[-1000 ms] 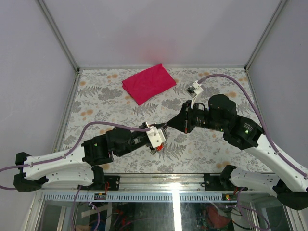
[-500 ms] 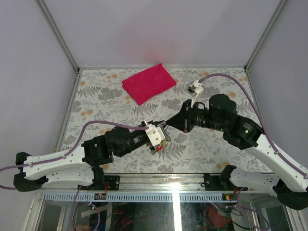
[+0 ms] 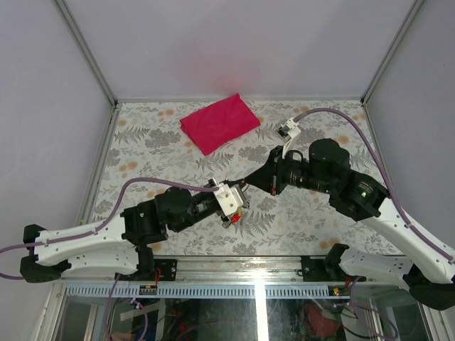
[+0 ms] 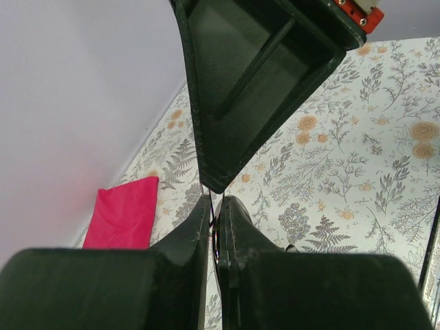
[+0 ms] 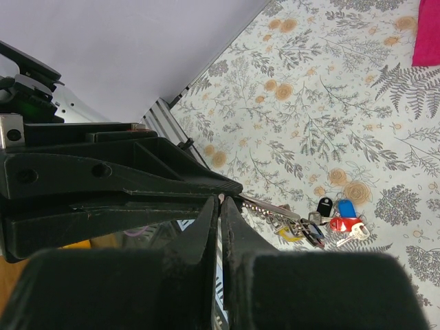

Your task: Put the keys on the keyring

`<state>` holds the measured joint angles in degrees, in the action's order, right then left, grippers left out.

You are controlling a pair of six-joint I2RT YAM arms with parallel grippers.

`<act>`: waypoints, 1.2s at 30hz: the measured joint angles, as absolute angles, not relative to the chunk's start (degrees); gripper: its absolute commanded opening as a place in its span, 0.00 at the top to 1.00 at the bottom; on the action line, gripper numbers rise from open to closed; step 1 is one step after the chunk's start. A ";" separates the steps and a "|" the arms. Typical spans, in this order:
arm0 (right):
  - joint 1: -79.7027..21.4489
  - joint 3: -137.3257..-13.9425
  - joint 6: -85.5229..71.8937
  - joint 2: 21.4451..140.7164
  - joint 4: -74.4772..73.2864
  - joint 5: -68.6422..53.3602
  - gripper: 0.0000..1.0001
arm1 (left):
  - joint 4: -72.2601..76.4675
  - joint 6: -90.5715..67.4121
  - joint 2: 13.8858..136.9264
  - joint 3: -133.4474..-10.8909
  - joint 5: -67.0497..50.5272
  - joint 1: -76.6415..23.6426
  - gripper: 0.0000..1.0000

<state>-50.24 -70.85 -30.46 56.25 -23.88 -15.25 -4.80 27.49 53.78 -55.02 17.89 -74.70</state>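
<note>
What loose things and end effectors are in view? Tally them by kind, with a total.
Magenta cloth: 1
Red-headed key: 1
Blue-headed key: 1
Keyring bunch: 1
End effectors: 2 (left end effector, right end effector)
Total: 6

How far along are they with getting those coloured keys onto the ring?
Not done yet: the red key and blue key sit bunched with the keyring. In hand: the left gripper and right gripper are both shut, tips meeting at a thin metal piece of that bunch. Left: finishing the work at the ring, confirming both keys are fully threaded, which these views cannot show, then letting go.
</note>
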 measured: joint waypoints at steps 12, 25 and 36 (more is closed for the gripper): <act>-50.28 -70.52 -30.46 56.10 -23.81 -15.40 1.00 | -3.95 27.92 52.88 -53.84 17.78 -74.94 0.94; -50.26 -70.48 -30.46 55.92 -23.68 -15.68 1.00 | -3.44 28.36 52.53 -53.60 18.13 -74.96 0.80; -50.26 -70.46 -30.46 55.37 -23.66 -15.57 1.00 | -3.38 28.40 51.79 -53.30 18.50 -74.96 0.89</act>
